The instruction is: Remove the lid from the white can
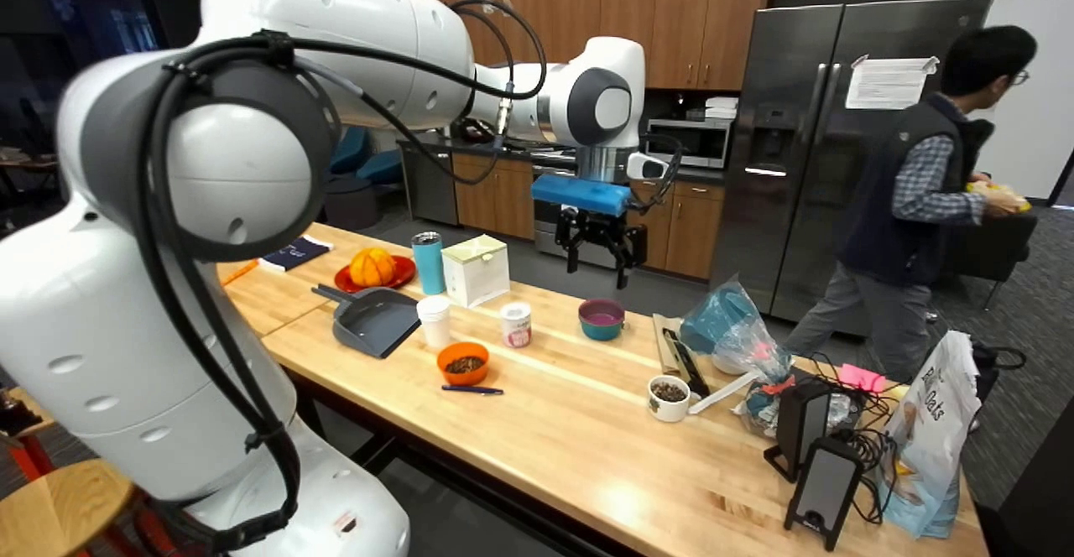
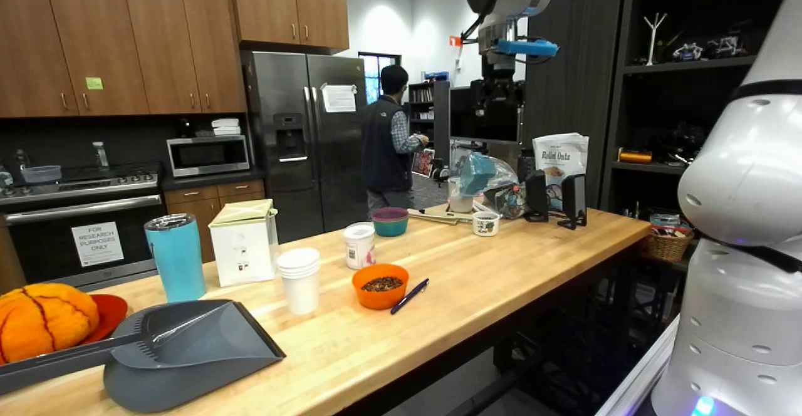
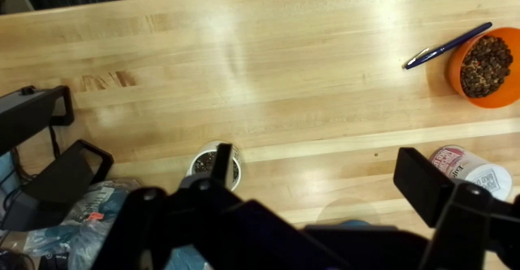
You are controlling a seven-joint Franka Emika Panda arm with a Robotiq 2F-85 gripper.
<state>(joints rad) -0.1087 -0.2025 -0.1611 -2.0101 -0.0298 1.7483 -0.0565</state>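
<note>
The jaws hang high above the worktop (image 1: 579, 423), spread wide and gripping nothing. The white can (image 1: 516, 322) stands upright between the long edges, nearer the one facing the fridge (image 1: 780, 221), and well in from the short edge where the speakers (image 1: 826, 486) stand. The step in hand is probably the approach: carry the jaws lengthwise, away from that short edge, and centre them over the lid (image 3: 489, 180) before lowering straight down. Travel high at first, as a stack of paper cups (image 2: 301, 281) and an orange bowl (image 2: 379, 299) stand near the can. Pinching only the lid's rim, lightly, then lifting slowly with a slight rock should help; the can may well be light and rise or tip along with it. The can itself is short and round, white with pink printing and lettering on its side, and its white lid, marked with a grey square, is on.
</note>
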